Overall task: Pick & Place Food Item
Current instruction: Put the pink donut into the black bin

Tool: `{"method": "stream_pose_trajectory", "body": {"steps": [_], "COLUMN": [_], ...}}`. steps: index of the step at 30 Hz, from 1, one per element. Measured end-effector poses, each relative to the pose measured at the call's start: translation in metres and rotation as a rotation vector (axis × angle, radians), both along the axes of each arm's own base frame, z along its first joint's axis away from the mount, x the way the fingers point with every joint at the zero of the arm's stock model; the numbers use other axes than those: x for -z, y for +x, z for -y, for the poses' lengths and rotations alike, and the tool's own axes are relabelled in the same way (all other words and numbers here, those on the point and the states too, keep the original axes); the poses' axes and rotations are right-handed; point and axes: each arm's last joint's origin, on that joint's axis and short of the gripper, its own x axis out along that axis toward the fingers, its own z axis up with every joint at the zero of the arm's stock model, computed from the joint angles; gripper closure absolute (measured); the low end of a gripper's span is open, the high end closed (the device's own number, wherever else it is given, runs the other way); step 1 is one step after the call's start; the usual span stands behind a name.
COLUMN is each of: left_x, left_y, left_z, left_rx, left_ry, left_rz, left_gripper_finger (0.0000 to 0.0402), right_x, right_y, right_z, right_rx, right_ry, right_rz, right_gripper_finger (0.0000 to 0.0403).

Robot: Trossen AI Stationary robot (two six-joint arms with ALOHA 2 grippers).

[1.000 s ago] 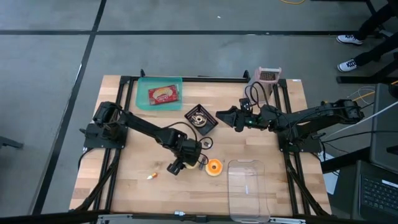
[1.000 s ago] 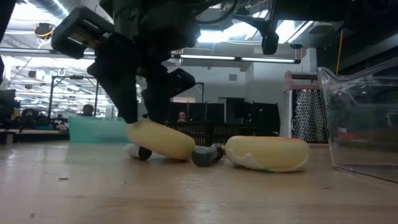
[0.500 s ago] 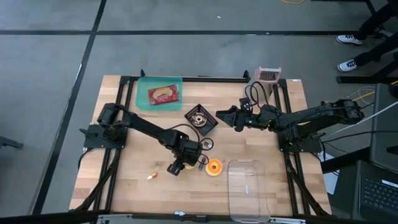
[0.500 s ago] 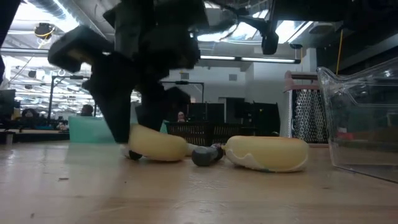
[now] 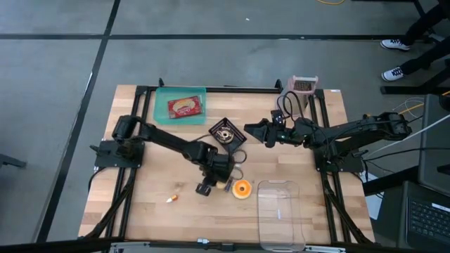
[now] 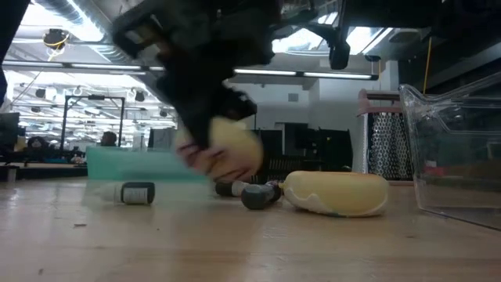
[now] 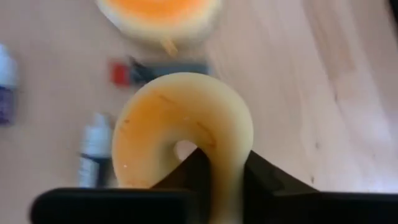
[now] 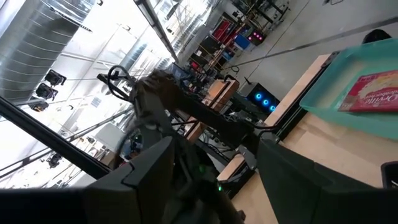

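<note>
Reaching diagonally from its base at the worktop's left edge toward the middle, the left arm ends in the left gripper [image 7: 211,186], whose fingers are closed on the rim of a pale yellow ring-shaped food item [image 7: 183,134], a doughnut-like piece with an orange-tinted face. In the low view that ring [image 6: 227,149] hangs clear of the wood, lifted and tilted under the dark wrist. From above, the gripper [image 5: 219,171] sits near the middle of the worktop, slightly toward the front edge.

A second ring with an orange face [image 5: 242,188] lies flat on the wood just beside it, toward the front edge, next to the clear plastic container [image 5: 281,214] at the front right. A small bottle [image 6: 137,192] lies on its side on the wood.

The right arm stretches in from the right edge, held above the worktop, its right gripper [image 5: 253,131] with fingers partly open and holding nothing, near a black square tray [image 5: 226,133]. A teal tray [image 5: 181,105] with a red packet [image 5: 185,107] sits at the back edge, left of centre.
</note>
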Motion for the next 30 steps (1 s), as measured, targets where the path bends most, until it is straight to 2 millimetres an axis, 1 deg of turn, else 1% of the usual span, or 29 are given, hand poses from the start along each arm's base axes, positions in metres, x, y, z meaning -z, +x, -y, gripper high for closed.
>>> {"method": "stream_pose_trajectory", "body": {"steps": [2,4,8,11,15,17,18,21,25,28,30], "left_x": [-0.009,-0.018,-0.033,-0.037,-0.043,-0.052,-0.057,-0.083,-0.116,-0.128,-0.126], "left_y": [0.003,0.008,0.010,0.006,0.004,0.003,0.001,-0.003,-0.013,-0.025,-0.033], "left_z": [-0.006,-0.013,-0.024,-0.036,-0.053,-0.063,-0.068,-0.085,-0.117,-0.143,-0.157], "left_rx": [-0.016,-0.035,-0.073,-0.119,-0.181,-0.231,-0.255,-0.323,-0.448,-0.529,-0.547], "left_ry": [-0.027,-0.061,-0.055,-0.008,0.009,-0.001,-0.006,-0.026,-0.040,0.032,0.105], "left_rz": [0.013,0.039,0.062,0.054,0.057,0.087,0.100,0.223,0.373,0.415,0.377], "left_gripper_finger": [0.0375,0.0382,0.0374,0.0367,0.0373,0.0377,0.0378,0.0379,0.0373,0.0372,0.0373], "right_x": [0.000,0.000,-0.002,-0.005,-0.019,-0.029,-0.034,-0.049,-0.063,-0.071,-0.074], "right_y": [0.000,0.000,0.000,-0.001,-0.005,-0.010,-0.013,-0.024,-0.038,-0.048,-0.052], "right_z": [0.001,0.002,0.004,0.004,0.004,0.004,0.004,0.004,0.005,0.006,0.006], "right_rx": [0.004,0.005,-0.005,-0.004,0.013,0.030,0.040,0.072,0.108,0.115,0.120], "right_ry": [0.000,0.000,-0.002,-0.014,-0.100,-0.147,-0.165,-0.202,-0.209,-0.202,-0.223], "right_rz": [0.003,0.004,0.018,0.051,0.177,0.259,0.305,0.406,0.470,0.510,0.521], "right_gripper_finger": [0.0175,0.0175,0.0175,0.0175,0.0175,0.0175,0.0175,0.0175,0.0175,0.0175,0.0175]}}
